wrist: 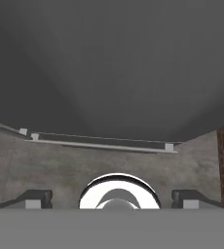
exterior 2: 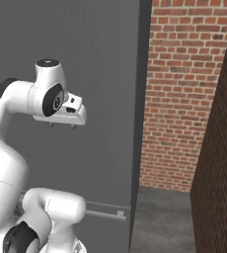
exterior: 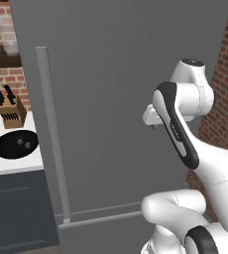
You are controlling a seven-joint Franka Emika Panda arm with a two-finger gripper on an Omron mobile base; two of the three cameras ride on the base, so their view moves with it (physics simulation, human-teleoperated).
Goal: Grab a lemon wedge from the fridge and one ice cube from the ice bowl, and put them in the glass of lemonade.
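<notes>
The left base view alone shows the ice bowl [exterior: 16, 144]; before the closed fridge [exterior: 121, 99], empty jaws spread wide.

claw [exterior 2: 62, 125]: raised close before the shut fridge [exterior: 121, 74] door, pointing down, fingers spread, nothing between them | vertical bar handle [exterior: 52, 134]: well left of claw, on door | ice bowl [exterior: 16, 144]: further left, on counter [exterior: 7, 166] beside fridge | knife block [exterior: 12, 111]: behind bowl | brick wall [exterior 2: 184, 89]: right of claw, past fridge
</notes>
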